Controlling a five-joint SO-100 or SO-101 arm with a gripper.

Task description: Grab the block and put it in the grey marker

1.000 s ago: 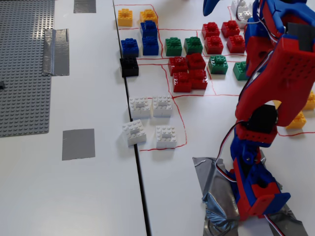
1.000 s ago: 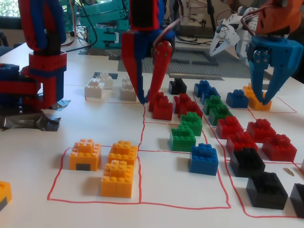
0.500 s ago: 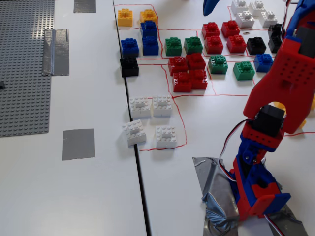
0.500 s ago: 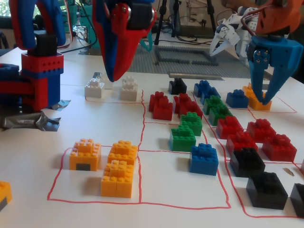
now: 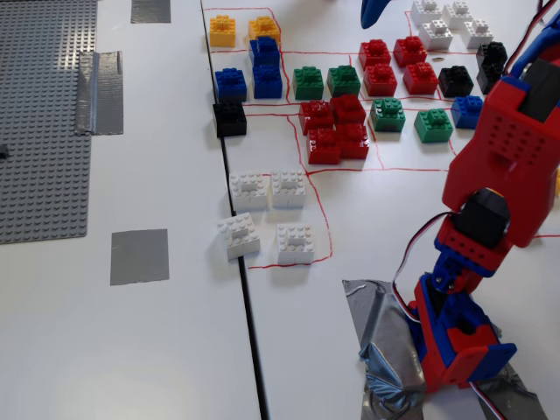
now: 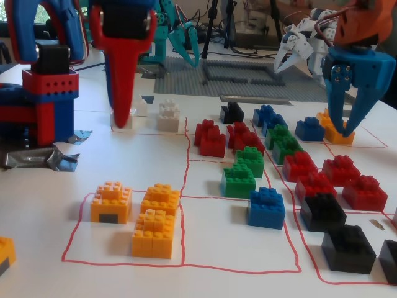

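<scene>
The step in hand is the reach for the pick. The blue gripper [image 6: 344, 127] hangs with its jaws together and nothing between them, its tip in front of the yellow-orange block [image 6: 339, 135] in the low fixed view. In the higher fixed view its tip [image 5: 374, 10] shows right of that block [image 5: 264, 29], so contact cannot be told. Next it likely has to open, settle squarely over the block and close. A twin yellow brick [image 5: 222, 31] and a blue brick [image 5: 265, 52] crowd it. The grey marker [image 5: 140, 256] lies well apart across the table seam [image 5: 236, 219], with bare white around it
</scene>
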